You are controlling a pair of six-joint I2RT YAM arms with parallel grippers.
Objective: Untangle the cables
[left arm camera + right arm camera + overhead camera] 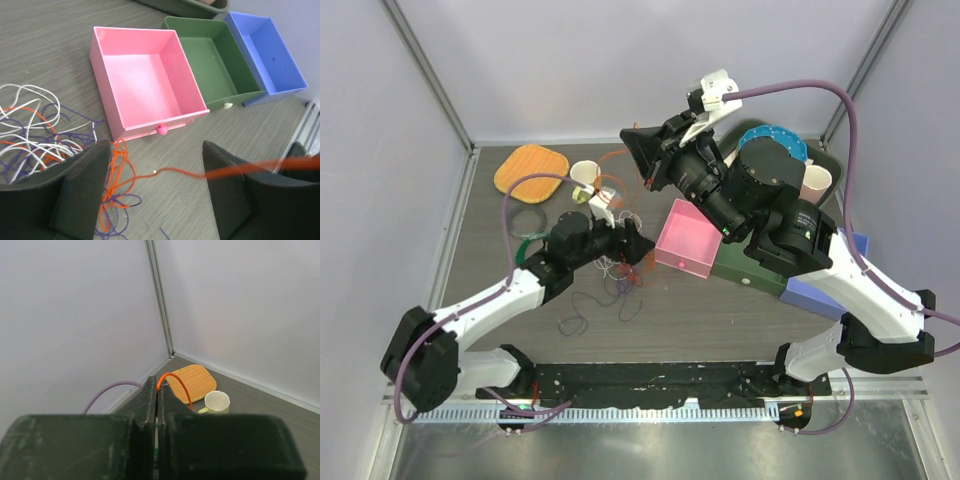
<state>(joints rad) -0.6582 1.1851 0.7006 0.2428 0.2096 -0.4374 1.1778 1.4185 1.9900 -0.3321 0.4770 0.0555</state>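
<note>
The right gripper (157,390) is raised above the table (720,320), its claw pressed together and pinching an orange cable (172,374), which arches out from between the fingers. Beyond it, toward the table's 11 o'clock corner, lie an orange woven mat (193,381) and a pale cup (217,402).

The left gripper (155,200) hangs low with its claw spread wide and nothing between the pads. A blurred stretch of the orange strand crosses in front of its right-hand finger (235,200).

The rest of the cables (37,147), a loose tangle of white, purple and orange wire, lie on the tabletop at 9 o'clock from the pink box (145,80), with an orange knot by the box's near left corner. At 3 o'clock from the pink box sit a green box (210,65) and then a blue box (265,52), side by side and touching.
</note>
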